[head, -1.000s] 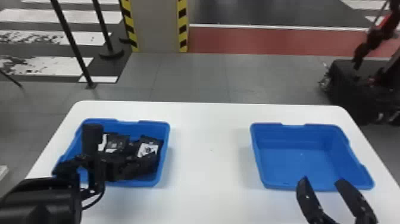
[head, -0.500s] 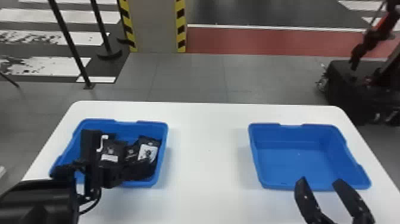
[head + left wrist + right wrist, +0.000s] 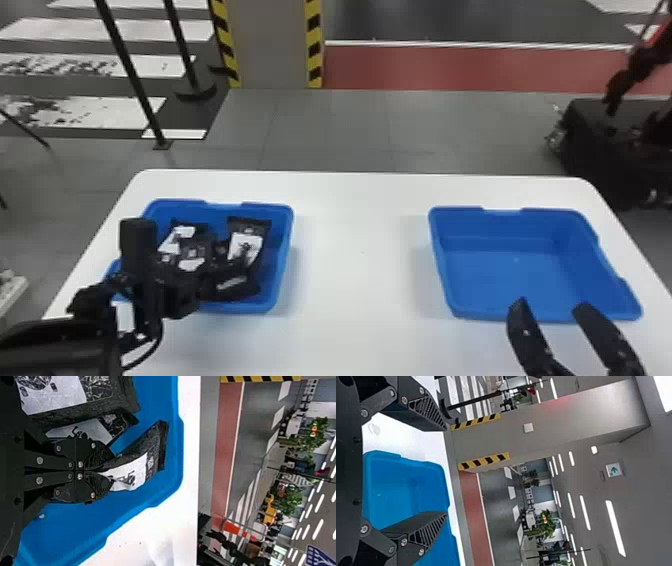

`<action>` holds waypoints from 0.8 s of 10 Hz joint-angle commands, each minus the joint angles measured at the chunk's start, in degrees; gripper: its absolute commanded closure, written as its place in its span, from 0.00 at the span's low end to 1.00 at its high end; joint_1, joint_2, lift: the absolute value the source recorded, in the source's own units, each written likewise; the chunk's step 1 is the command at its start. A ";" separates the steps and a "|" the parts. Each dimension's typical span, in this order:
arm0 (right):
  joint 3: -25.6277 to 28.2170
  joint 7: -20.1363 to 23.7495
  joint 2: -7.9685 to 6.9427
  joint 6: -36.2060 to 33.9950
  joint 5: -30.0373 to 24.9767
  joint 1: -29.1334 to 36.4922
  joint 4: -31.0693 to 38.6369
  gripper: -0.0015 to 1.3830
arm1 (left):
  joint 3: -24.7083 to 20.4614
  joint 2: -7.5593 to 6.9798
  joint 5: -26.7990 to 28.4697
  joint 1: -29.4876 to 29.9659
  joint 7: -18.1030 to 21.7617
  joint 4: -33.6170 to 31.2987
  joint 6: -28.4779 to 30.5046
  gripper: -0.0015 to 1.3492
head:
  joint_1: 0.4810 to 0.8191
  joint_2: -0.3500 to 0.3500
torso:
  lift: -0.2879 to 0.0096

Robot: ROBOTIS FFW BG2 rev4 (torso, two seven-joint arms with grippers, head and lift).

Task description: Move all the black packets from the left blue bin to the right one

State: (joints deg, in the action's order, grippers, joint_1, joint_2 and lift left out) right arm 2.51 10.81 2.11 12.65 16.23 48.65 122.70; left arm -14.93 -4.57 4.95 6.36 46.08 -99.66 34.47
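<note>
My left gripper (image 3: 112,470) has jaws clamped on a black packet (image 3: 132,474) in the left bin (image 3: 284,260); right gripper (image 3: 551,303), jaws apart, by the right bin (image 3: 505,272) (none delivered, I judge; all to go).

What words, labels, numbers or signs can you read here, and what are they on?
No words or numbers are readable.
Packets: white labels, print too small to read.
Blue sign: white lines, no readable text.
Green-and-white sign: a green symbol, no readable words.
</note>
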 commanded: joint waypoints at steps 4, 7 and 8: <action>-1.46 3.78 0.09 -0.13 4.24 -2.53 -1.13 0.21 | -2.65 0.18 -5.92 8.41 4.46 -13.90 1.67 0.89 | 0.63 0.57 | 0.60; -4.27 11.78 1.14 -8.85 11.01 -8.72 -3.94 0.21 | -0.54 0.61 -6.53 8.12 8.59 -13.76 0.68 0.89 | 0.63 0.59 | 0.60; -4.62 15.21 1.41 -13.63 11.80 -11.11 -4.64 0.21 | 0.87 0.61 -6.80 7.42 9.56 -12.77 0.12 0.89 | 0.63 0.61 | 0.60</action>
State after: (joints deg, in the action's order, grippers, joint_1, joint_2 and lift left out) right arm -1.85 25.65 3.33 1.84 27.42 39.05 118.57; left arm -14.92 -3.97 -1.71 14.15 55.57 -112.95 34.93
